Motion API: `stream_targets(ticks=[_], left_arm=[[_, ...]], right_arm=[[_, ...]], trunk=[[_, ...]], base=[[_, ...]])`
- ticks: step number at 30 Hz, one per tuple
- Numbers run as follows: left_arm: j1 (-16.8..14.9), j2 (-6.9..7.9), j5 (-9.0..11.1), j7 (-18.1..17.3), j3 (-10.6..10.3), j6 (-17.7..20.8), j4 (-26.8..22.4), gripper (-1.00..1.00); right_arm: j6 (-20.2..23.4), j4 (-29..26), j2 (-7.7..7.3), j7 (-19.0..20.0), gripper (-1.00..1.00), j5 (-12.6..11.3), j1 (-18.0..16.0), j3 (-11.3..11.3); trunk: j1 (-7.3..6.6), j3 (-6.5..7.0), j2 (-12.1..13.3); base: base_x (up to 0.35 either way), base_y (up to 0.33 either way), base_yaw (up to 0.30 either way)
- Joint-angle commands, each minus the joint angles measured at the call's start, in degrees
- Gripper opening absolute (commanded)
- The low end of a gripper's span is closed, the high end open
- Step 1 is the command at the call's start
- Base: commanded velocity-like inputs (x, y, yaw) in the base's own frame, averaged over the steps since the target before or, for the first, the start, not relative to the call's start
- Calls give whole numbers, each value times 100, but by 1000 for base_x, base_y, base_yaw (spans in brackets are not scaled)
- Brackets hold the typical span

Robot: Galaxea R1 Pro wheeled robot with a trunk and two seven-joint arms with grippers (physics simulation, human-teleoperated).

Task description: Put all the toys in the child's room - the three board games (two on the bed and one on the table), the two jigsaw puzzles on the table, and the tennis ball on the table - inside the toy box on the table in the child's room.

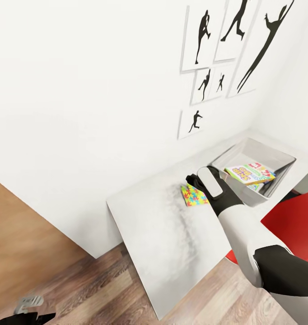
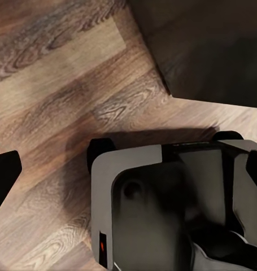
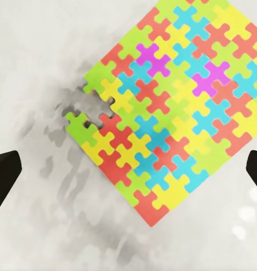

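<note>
Puzzle colours fill the space ahead of the right end effector (image 3: 128, 169): a jigsaw puzzle (image 3: 173, 107) lies flat on the pale table (image 1: 158, 243), directly below the spread fingers (image 3: 4, 178), which stand wide open on either side of it without touching it. In the head view the same end effector (image 1: 194, 183) hovers just over the puzzle (image 1: 193, 195). Just beyond it on the table sits the grey toy box (image 1: 280, 158), with printed board games (image 1: 249, 174) already lying tilted inside. A red chair (image 1: 291, 223) stands beside the right arm. The left end effector (image 2: 128, 169) hangs low over the wood-plank floor (image 2: 49, 73), open, with the robot's own base (image 2: 162, 209) under it.
</note>
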Motion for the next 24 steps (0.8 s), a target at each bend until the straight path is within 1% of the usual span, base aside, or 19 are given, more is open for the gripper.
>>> stream_targets(ticks=[1, 5, 11, 15, 24], left_arm=[[-9, 1, -43, -10, 50, -2, 16, 100], [12, -2, -37, -10, 50, -1, 16, 100], [37, -3, -26, -9, 50, -6, 16, 100], [44, -3, -25, -5, 50, -7, 16, 100], [52, 3, -24, -12, 50, -9, 16, 100]], right_arm=[[23, -30, -29, 2, 100, -33, -7, 12], [27, -78, -137, 60, 100, -39, -7, 9], [39, -94, -212, 188, 100, -42, -8, 8], [45, -96, -233, 369, 100, -37, -16, 8], [40, -97, -233, 469, 100, -33, -43, 8]], trunk=[[3, -20, -11], [3, -58, -11], [3, -114, -11], [3, -152, -11], [3, -237, -11]], base=[[0, 0, 0], [0, 0, 0], [0, 0, 0], [0, 0, 0], [0, 0, 0]])
